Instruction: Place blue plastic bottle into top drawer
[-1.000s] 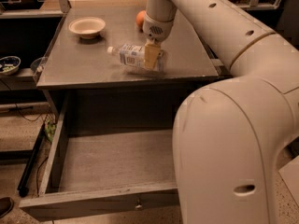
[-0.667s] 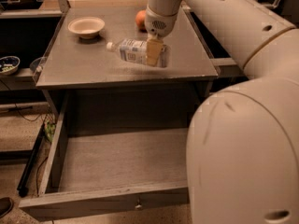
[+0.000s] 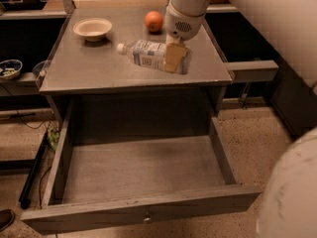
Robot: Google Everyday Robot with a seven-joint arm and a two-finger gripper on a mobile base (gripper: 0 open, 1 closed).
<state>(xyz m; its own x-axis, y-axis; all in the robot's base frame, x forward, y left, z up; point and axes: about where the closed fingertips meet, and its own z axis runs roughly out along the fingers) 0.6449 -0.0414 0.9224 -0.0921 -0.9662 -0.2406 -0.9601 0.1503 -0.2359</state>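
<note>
Above the grey countertop [image 3: 99, 68] hangs the clear, blue-labelled plastic bottle [image 3: 146, 53]: light, slick, crushable, we judge. Our pale gripper [image 3: 174, 58] sits over the bottle's base end, a sensible hold; it is closed on the bottle.

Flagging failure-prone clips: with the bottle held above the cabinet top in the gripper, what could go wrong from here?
The gripper is at the base end of the lifted blue plastic bottle, away from its cap, so it might tip in the grip. The orange sits just behind and could be knocked. A bottle dropped into the top drawer may roll.
</note>
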